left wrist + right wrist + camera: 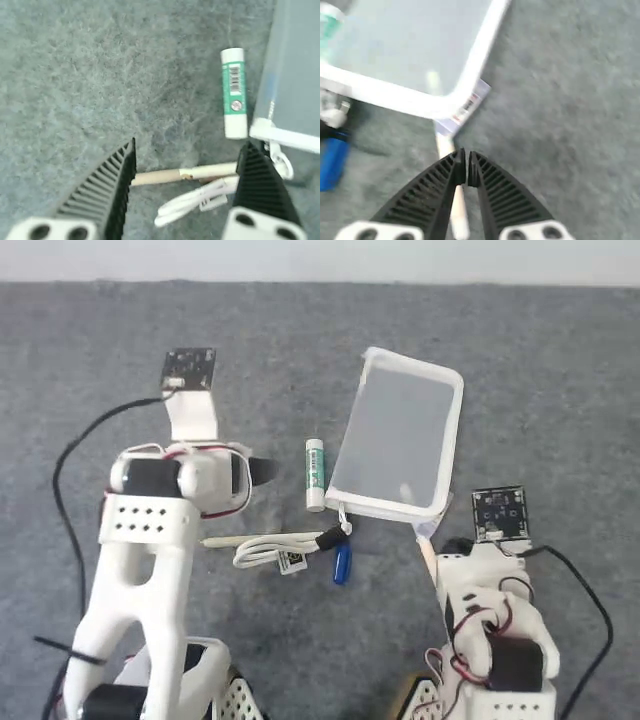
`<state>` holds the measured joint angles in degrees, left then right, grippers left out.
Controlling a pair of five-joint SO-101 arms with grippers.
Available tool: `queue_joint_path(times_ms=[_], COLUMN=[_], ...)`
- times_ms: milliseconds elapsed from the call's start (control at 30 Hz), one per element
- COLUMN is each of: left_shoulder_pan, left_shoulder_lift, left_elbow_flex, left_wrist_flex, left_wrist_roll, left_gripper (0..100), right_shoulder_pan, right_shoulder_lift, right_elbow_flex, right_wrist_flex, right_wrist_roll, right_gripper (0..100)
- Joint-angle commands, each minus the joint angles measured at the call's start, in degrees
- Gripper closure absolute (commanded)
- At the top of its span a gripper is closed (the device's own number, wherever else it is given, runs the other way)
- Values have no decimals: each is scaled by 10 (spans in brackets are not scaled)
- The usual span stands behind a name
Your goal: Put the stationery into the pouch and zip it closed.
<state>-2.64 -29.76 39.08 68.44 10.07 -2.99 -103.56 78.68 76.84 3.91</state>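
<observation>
– Left gripper (189,150) first, closest to my lens: jaws spread wide, nothing in them, straddling the wooden stick (170,176) that lies off the pouch's zip corner.
– And the white cable (195,202)?
– Right alongside that stick, touching it by the look of it. That's my worry: if I close from here, I judge I'd snag the cable loop along with the stick and drag both.
– Right side?
– Right gripper (465,155) has its fingers pressed together, empty as far as I can tell, over a second pale stick (445,142) just off the pouch's (395,93) other near corner. So nothing pins the pouch.
– Meaning?
– It lies flat on the grey carpet (120,340) and looks light. Push anything at its mouth and it may just slide away. I can't tell whether the zip is open, either.
– Rest of the stationery?
– Blue piece (342,562) just off the zip pull (345,525), outside the pouch like everything else. Glue stick (316,473) lies along the pouch's long edge, just beside it. It's round, so one nudge could roll it.
– Any print?
– Barcode on the glue stick's green band, and a small printed tag (469,104) sticking out at the pouch corner by the right gripper. Neither is legible to me.
</observation>
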Motion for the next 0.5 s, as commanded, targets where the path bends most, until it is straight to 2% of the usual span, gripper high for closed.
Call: queue_joint_path(times_ms=[0, 233, 333, 467], left_shoulder_pan=[-2, -3, -12, -45], left_shoulder_lift=[-30, -26, -29, -26], left_elbow_flex=[28, 58, 64, 72], left_wrist_flex=[-65, -107, -113, -139], left_wrist_roll=[27, 47, 48, 77], left_gripper=[696, 696, 696, 696], right_shoulder_pan=[-64, -194, -232, -291], right_shoulder_lift=[-6, 32, 95, 231], right_elbow_flex=[-59, -113, -143, -202], right_wrist_flex=[0, -6, -34, -52], right_wrist_roll=[-33, -63, -75, -131], right_gripper=[993, 993, 992, 961])
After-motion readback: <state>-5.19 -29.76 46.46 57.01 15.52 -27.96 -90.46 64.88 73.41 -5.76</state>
